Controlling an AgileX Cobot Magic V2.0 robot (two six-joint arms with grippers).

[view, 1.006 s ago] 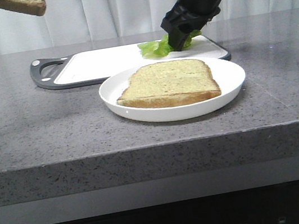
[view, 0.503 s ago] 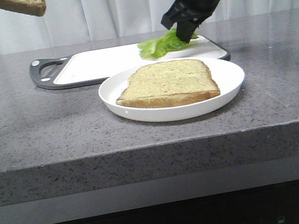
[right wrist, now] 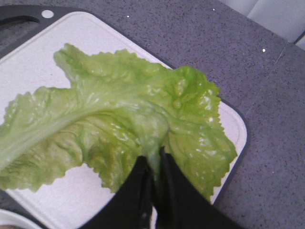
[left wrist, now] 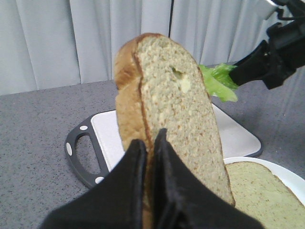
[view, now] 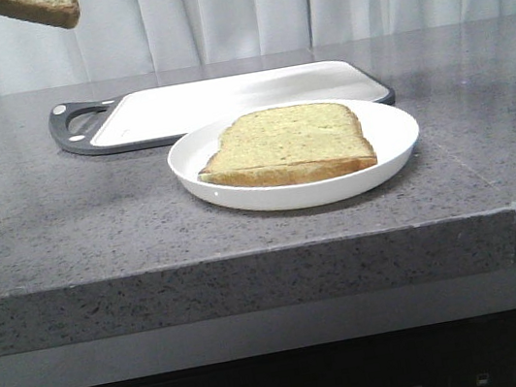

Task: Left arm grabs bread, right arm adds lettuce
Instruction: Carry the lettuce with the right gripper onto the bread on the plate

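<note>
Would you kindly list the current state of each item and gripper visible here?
Bread: held upright, off the table.
Left gripper: shut on bread.
Lettuce: lifted above the cutting board.
Right gripper: shut on lettuce.
Plate: on the table, holding a second slice.

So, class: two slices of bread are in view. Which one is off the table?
The slice clamped upright in the left end effector, held in the air. The other slice lies flat on the white plate.
</note>
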